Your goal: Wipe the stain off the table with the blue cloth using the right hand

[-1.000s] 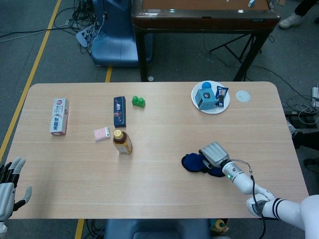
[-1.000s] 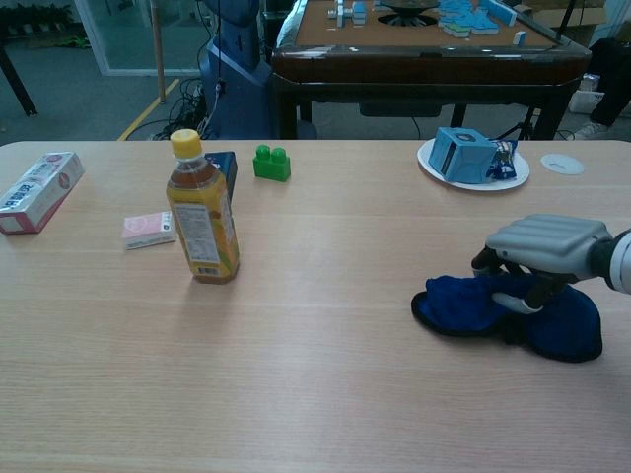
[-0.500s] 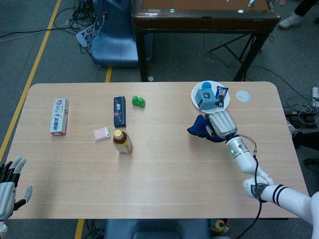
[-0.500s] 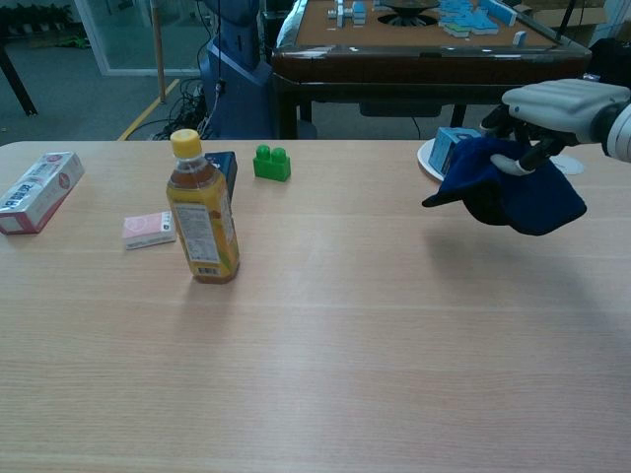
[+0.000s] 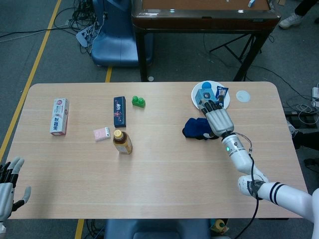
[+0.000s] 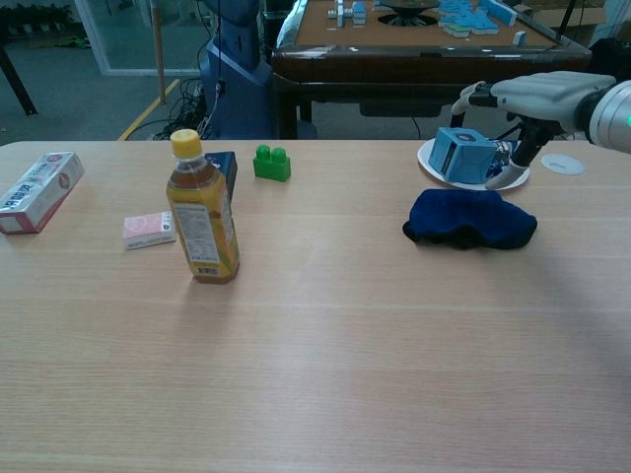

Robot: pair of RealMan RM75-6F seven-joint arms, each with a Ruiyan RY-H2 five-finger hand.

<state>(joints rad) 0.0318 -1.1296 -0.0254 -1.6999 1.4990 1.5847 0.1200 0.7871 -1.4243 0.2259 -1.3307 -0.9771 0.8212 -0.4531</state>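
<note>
The blue cloth point(image 5: 196, 128) point(image 6: 470, 219) lies crumpled on the table, just in front of the white plate. My right hand point(image 5: 217, 119) point(image 6: 532, 96) hovers above and slightly behind the cloth with its fingers spread, holding nothing. No stain on the wood is clear in either view. My left hand point(image 5: 9, 186) is at the table's near left corner, open and empty, off the surface; the chest view does not show it.
A white plate point(image 5: 223, 105) point(image 6: 431, 164) with a blue box and a snack packet stands behind the cloth. A tea bottle point(image 5: 122, 142) point(image 6: 202, 209), pink packet point(image 5: 101, 134), dark box point(image 5: 119, 111), green brick point(image 5: 138, 102) and toothpaste box point(image 5: 59, 116) occupy the left half.
My right hand lifted the cloth from the near right, carried it toward the plate, then let it go; the cloth now lies on the table and the hand is open above it.
</note>
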